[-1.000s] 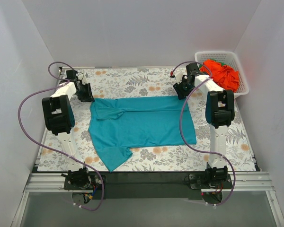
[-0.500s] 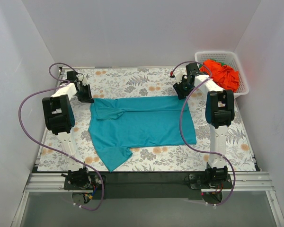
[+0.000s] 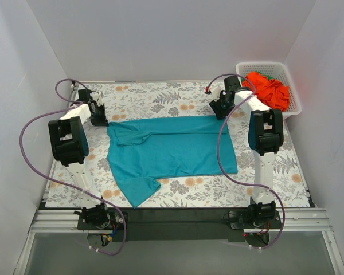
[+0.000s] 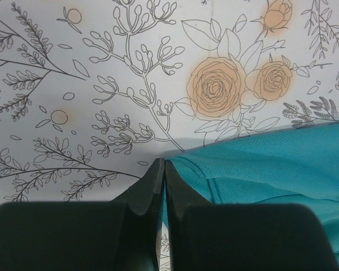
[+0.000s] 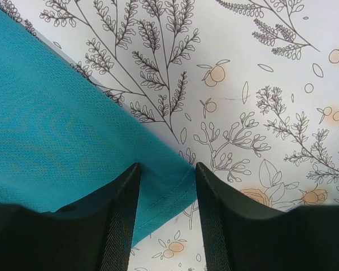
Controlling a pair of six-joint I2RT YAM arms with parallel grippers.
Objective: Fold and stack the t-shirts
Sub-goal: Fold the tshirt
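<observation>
We are seeing the teal shirt [image 3: 172, 149] lying spread across the bench [image 3: 160, 94], one sleeve trailing toward the near edge. The left tool [image 4: 161, 165] is sitting at the shirt's far left corner with its fingers pressed together, pinching the edge there; a teal sliver is showing between them. The right tool [image 5: 166, 169] is standing spread over the far right corner, with the cloth's point lying between its fingers [image 5: 121, 214] and, as far as we are making out, touching neither. The left wrist view is cutting the shirt off at the right, and the dark fingers are hiding how much cloth is caught. Only the top view is showing the basket [image 3: 296, 106] at the far right corner, holding the orange shirt [image 3: 270, 90] bunched in a heap, close beside the right tool
</observation>
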